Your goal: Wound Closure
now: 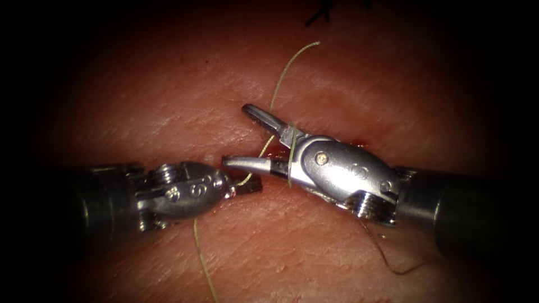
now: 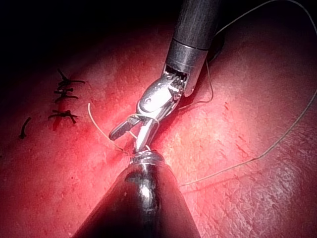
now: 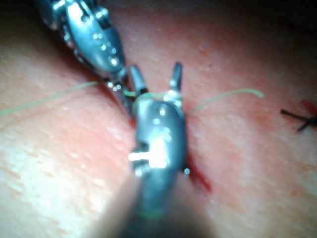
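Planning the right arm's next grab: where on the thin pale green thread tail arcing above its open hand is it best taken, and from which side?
Probably mid-tail on the thin pale green thread, coming from the endoscope view's right, crosswise: that stretch runs nearly upright, away from both tools. The right hand stands open, thread draped around it; the left hand is shut on thread.

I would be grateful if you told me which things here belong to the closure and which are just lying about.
In use:
- left tool, jaws shut on the thread
- right tool, jaws open, holding nothing, thread draped over it
- tissue with its cut

Lying about:
- dark finished stitches
- dark cut end of thread
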`<state>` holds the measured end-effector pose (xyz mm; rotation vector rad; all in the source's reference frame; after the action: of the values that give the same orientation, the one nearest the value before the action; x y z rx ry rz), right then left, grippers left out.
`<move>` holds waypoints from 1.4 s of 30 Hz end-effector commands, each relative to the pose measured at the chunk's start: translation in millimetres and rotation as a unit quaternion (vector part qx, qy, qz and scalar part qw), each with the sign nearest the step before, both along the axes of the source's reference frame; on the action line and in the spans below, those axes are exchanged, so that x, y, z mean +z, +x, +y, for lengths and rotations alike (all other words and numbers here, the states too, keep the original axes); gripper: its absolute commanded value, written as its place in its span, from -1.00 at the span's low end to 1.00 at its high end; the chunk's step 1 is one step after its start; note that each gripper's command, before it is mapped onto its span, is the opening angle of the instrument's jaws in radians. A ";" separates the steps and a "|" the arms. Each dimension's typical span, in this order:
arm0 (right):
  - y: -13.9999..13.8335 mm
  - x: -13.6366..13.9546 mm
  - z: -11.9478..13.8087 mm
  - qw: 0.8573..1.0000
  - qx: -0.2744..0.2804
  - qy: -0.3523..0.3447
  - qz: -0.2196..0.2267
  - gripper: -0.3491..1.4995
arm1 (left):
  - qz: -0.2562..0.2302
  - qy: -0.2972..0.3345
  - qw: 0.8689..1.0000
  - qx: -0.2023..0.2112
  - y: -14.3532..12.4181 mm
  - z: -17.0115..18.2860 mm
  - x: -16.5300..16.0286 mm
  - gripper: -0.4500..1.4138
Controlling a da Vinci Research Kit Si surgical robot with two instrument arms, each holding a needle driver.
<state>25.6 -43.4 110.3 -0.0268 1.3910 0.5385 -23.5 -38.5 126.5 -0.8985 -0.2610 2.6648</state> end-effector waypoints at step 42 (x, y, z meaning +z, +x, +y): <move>3.9 3.8 -5.0 0.963 -0.232 -0.032 -0.132 -0.38 | 0.203 -0.016 0.976 0.081 3.0 5.2 -2.5 -1.00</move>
<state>28.9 -48.4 113.7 0.1677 1.1009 0.0921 -19.9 -33.2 123.4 -0.3234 -0.1971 2.9357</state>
